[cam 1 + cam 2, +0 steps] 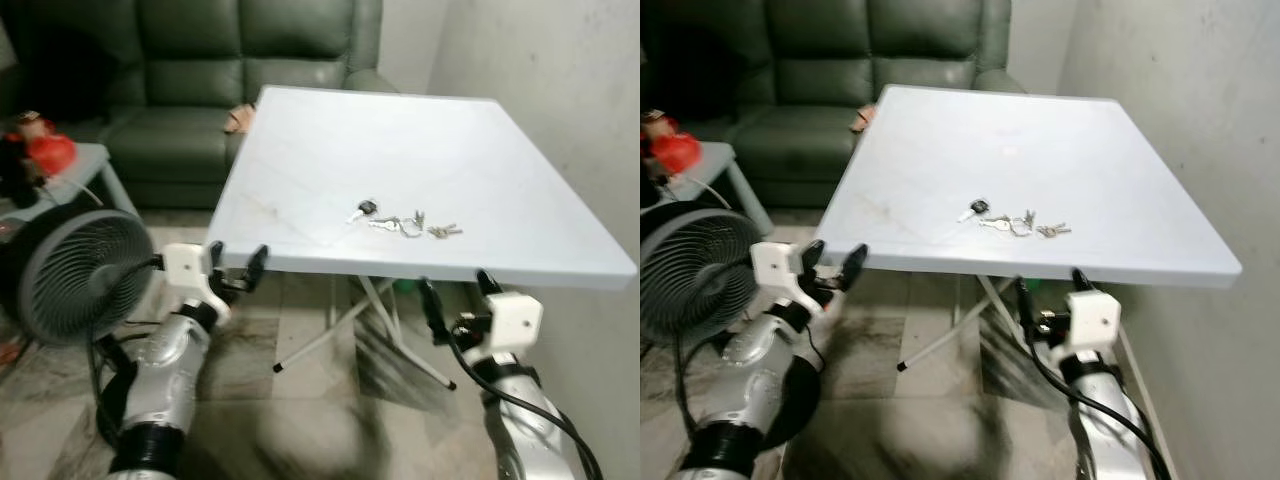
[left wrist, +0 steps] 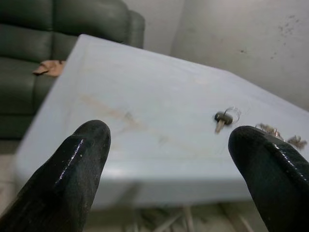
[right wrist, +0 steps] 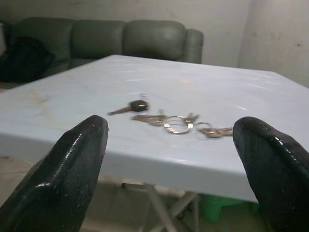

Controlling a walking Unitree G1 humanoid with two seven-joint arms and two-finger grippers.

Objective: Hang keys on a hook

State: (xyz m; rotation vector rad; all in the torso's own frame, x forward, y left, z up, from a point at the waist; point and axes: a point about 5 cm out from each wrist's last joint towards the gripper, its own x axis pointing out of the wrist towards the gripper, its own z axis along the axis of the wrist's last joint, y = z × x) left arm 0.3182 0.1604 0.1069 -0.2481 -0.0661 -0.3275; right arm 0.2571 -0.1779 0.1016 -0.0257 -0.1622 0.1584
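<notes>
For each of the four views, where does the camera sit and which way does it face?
Left eye, right eye: on the head, looking forward and down at the white table with the keys; both arms show, left claw and right claw open below its near edge.
Left wrist: along the left claw's fingers towards the table and sofa.
Right wrist: along the right claw's fingers at the keys.
All four share the keys.

Pale blue folding table [image 1: 300, 190], bunch of keys [image 1: 400, 221] lying near its front edge
</notes>
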